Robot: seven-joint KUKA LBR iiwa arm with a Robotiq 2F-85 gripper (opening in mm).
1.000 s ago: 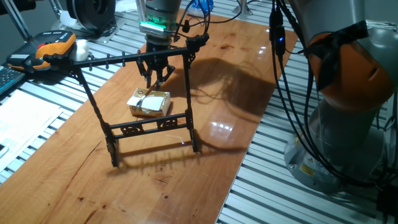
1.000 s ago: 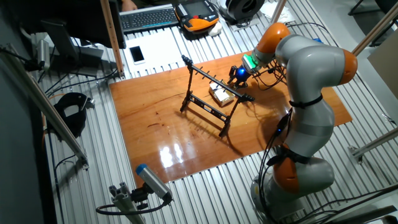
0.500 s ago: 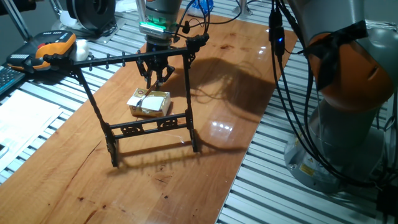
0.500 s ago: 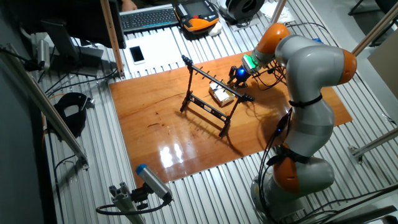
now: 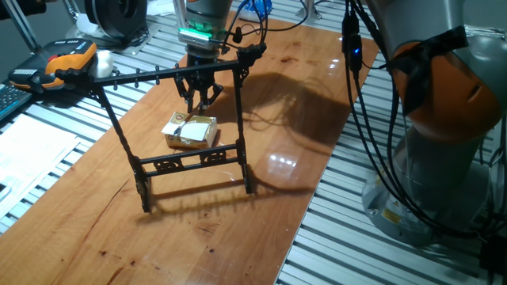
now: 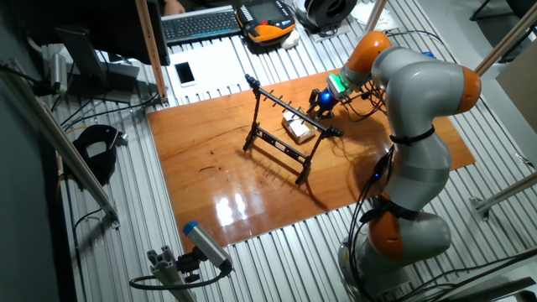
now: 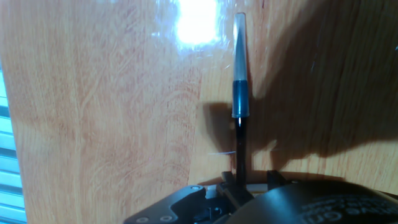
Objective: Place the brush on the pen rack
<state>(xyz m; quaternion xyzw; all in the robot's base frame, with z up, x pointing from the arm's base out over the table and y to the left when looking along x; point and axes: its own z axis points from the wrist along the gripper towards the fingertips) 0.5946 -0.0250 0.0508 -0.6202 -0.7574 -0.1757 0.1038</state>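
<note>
The black pen rack (image 5: 190, 161) stands across the wooden table, its pegged top bar (image 5: 170, 73) in front of my gripper (image 5: 200, 99); it also shows in the other fixed view (image 6: 285, 126). My gripper hangs just behind the top bar, fingers down, over the far edge of a yellowish block (image 5: 190, 131). In the hand view my gripper (image 7: 242, 180) holds the brush (image 7: 240, 99). Its thin dark handle runs out from the jaws to a dark collar and a pale end, over bare wood. In only one of the fixed views is the brush too small to make out.
An orange-and-black handheld unit (image 5: 67, 59) lies beyond the table's left end. A keyboard (image 6: 201, 23) and a phone (image 6: 185, 73) lie past the far edge. The arm's base (image 5: 444, 119) and cables (image 5: 356, 95) stand at the right.
My gripper with the brush has stayed where it was behind the top bar. The rack and the block have not moved.
</note>
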